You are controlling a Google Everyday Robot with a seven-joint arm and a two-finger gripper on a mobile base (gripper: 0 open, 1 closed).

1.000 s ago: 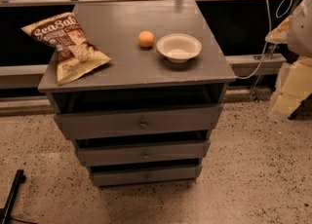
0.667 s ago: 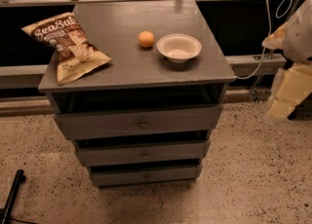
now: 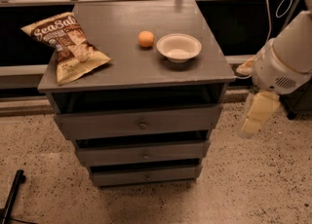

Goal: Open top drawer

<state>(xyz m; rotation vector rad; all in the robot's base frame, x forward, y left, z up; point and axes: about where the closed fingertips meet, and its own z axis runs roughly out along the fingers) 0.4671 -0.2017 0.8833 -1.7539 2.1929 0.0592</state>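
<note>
Camera view: grey top drawer (round metal knob) shut; gripper at right, state unclear.

— What can we actually read here?
— We make out one piece of lettering: "SeaSal", in large pale script on a dark band across the upper part of the chip bag. The bag lies on the left side of the grey cabinet top.
— And the smaller print under that word?
— We see a few lines there, but they are too small for us to read.
— Where do we find the gripper?
— The gripper hangs off to the right, apart from the cabinet and about level with the top drawer. We can read nothing on it.
</note>
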